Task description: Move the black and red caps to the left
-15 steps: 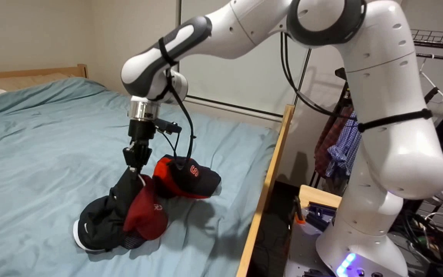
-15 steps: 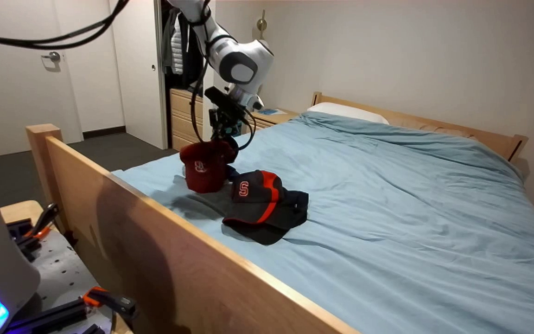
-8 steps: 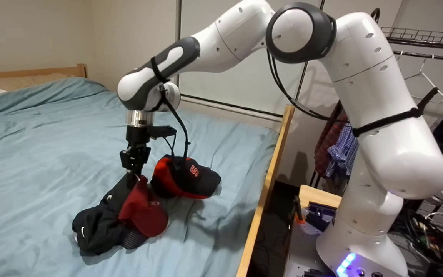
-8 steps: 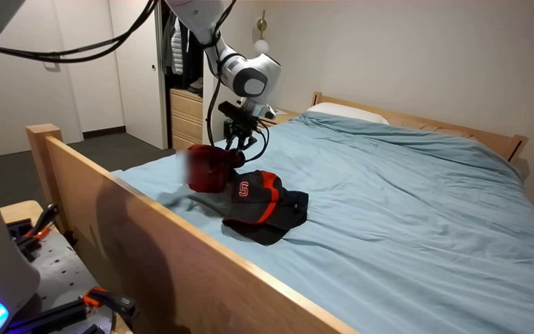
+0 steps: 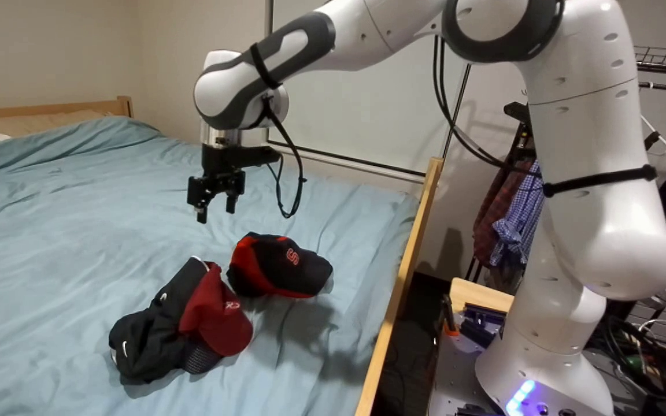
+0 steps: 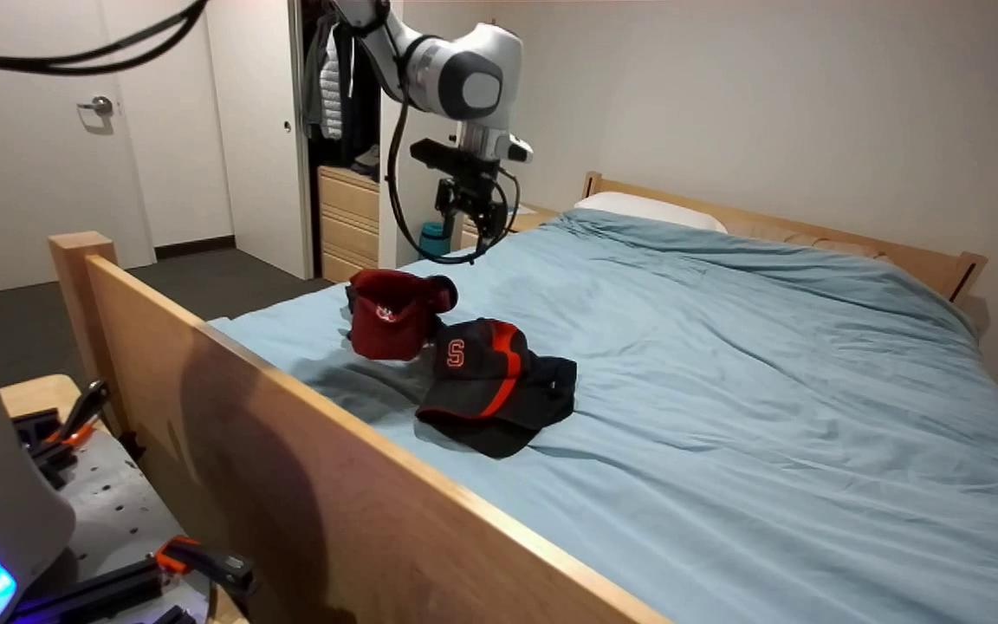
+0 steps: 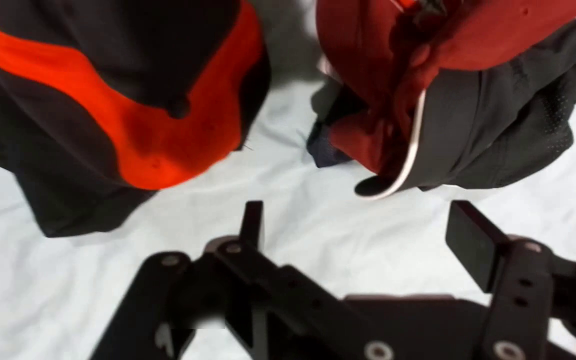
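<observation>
In an exterior view, a black cloth cap (image 5: 151, 338) with white marks is laid nearest, on a wrinkled blue cloth bedspread (image 5: 67, 254). Against it a dark red cloth cap (image 5: 220, 320) is leaned; just beside that one, a black and bright red cloth cap (image 5: 269, 271) with an outlined S is set. Above the bedspread, apart from all three, the black two-fingered end effector (image 5: 216, 211) is held, its fingers (image 7: 474, 245) spread wide.

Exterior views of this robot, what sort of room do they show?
Most likely a bedroom: there's a wooden bed frame, a white pillow and some hanging clothes.
</observation>
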Tool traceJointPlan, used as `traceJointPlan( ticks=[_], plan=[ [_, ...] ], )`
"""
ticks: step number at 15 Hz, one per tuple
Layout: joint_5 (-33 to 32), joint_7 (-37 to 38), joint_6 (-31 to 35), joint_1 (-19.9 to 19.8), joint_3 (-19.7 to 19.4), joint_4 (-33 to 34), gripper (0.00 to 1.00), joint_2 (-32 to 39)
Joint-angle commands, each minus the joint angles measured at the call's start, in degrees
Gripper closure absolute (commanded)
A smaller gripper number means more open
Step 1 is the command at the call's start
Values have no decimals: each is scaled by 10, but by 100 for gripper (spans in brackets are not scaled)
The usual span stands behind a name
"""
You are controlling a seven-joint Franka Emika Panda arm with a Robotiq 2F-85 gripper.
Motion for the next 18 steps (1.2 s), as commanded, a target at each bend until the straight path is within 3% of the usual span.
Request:
traceJointPlan(
  ticks=[1,4,6,9,18],
  plan=[
    [-74,90,-71,6,-33,-96,0,-103],
    [-123,121,-129,-6,-48,-133,0,-139],
    [-106,99,-124,-14,-39,-107,0,-119],
    [-108,99,-128,-20,-43,-126,0,-127],
    [14,311,36,-4,-40,-227,0,-123]
  ],
)
